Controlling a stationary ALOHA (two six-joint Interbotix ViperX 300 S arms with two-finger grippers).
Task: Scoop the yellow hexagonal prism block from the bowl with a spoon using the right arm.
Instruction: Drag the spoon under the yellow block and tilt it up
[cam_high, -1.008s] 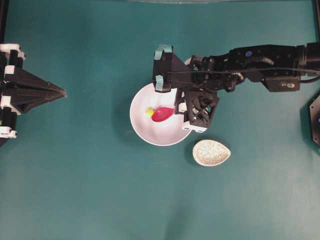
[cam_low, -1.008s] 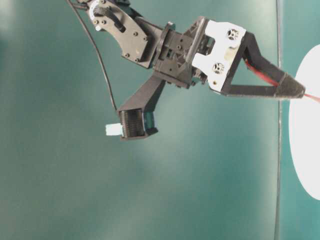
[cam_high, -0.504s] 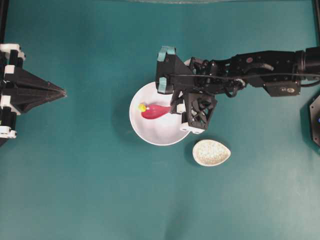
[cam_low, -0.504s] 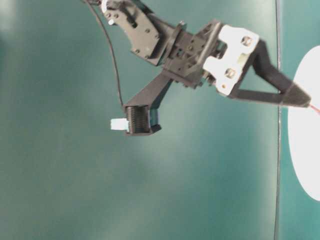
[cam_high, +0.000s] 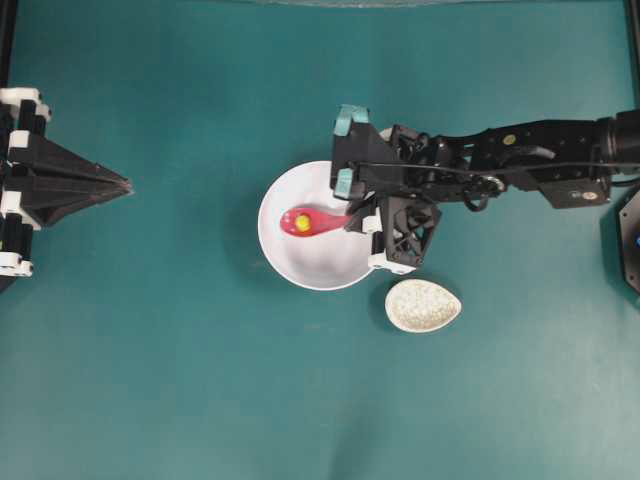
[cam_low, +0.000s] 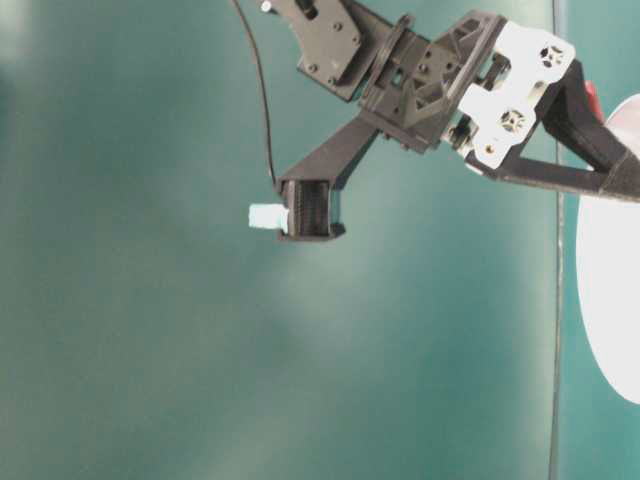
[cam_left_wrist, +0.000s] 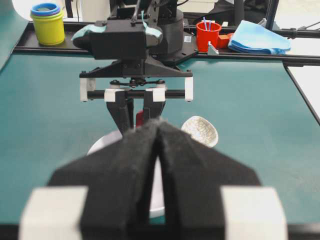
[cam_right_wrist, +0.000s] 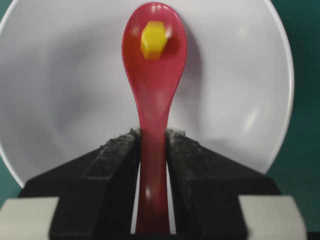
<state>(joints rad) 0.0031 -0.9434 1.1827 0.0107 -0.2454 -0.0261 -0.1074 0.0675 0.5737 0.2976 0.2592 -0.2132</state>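
The yellow hexagonal prism block (cam_right_wrist: 152, 39) lies in the scoop of the red spoon (cam_right_wrist: 154, 90), near its tip. From overhead the block (cam_high: 302, 222) and spoon (cam_high: 318, 221) hover over the left half of the white bowl (cam_high: 300, 265). My right gripper (cam_right_wrist: 152, 134) is shut on the spoon's handle, which runs between both pads. It (cam_high: 350, 218) sits over the bowl's right rim, pointing left. My left gripper (cam_high: 128, 185) rests at the far left, fingertips together and holding nothing. In the left wrist view its tips (cam_left_wrist: 159, 125) point toward the bowl (cam_left_wrist: 102, 142).
A small speckled beige dish (cam_high: 422, 305) sits just right of and below the bowl, near the right gripper. Beyond the table's far edge stand stacked cups (cam_left_wrist: 48, 23), a red cup (cam_left_wrist: 208, 36) and a blue cloth (cam_left_wrist: 257, 37).
The spoon moved slightly left in the bowl as the right gripper lowered a little. The yellow block went from beside the spoon's tip into its scoop. The left arm stayed still.
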